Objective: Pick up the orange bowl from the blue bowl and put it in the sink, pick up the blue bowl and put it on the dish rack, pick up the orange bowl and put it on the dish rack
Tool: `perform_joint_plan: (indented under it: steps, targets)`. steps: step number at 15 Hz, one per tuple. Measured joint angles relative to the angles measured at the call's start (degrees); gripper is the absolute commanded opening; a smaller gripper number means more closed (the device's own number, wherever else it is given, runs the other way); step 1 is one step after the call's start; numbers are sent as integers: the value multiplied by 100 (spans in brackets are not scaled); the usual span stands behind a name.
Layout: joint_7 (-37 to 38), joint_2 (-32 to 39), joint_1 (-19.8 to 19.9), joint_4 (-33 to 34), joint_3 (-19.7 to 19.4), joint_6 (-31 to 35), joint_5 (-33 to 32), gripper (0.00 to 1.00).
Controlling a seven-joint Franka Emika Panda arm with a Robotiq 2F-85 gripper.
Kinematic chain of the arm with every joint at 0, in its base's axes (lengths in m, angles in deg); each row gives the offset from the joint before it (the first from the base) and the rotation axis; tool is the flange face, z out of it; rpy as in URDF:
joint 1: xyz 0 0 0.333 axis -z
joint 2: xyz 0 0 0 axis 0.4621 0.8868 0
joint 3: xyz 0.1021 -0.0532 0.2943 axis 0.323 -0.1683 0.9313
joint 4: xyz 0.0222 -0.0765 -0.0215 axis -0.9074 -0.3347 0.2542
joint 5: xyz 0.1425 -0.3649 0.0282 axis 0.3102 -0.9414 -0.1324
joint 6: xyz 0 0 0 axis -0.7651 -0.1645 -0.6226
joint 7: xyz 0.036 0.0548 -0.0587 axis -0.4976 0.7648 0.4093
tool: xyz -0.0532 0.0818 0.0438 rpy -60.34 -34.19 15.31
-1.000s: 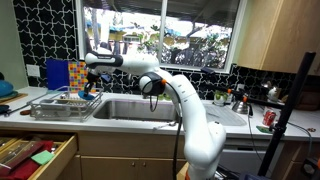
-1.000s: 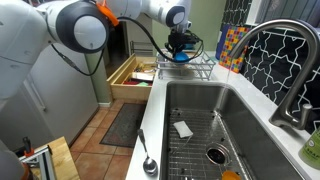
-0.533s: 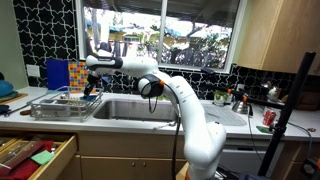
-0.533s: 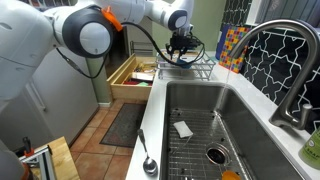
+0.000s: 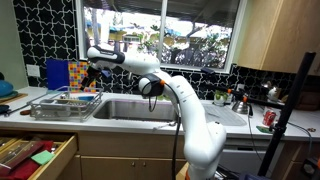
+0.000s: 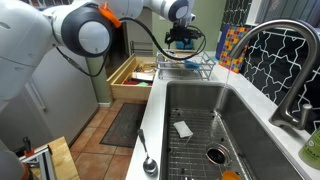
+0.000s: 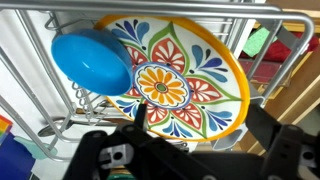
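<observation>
Beside the sink (image 5: 135, 107) in an exterior view, hovers with the gripper (image 5: 94, 75) above the dish rack (image 5: 64, 103), clear of its wires. Along the counter in an exterior view, shows the gripper (image 6: 182, 44) over the dish rack (image 6: 190, 68) beyond the sink (image 6: 192, 102); too small there to read the pincer. Down through the wrist view, keeps nothing pinched, gripper (image 7: 200, 125) spread wide. Finds the blue bowl (image 7: 90, 58) tipped inside the dish rack (image 7: 150, 12), overlapping the flower-patterned orange-rimmed plate (image 7: 190, 85) beside it.
</observation>
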Motion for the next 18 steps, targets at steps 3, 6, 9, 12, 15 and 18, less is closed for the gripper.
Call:
perform_joint_plan:
  steps: [3,6,9,12,15,18]
  targets:
    - [743,-119,-1,119,-8,-229,42,100]
    - [1713,-314,-10,139,-82,-437,23,100]
    - [2579,-592,-13,103,-278,-751,-71,100]
    - [3200,-927,21,-89,-592,-995,-295,100]
    - [3526,-1300,126,-581,-940,-1221,-537,100]
    - [3775,-1673,212,-1354,-1266,-1297,-789,100]
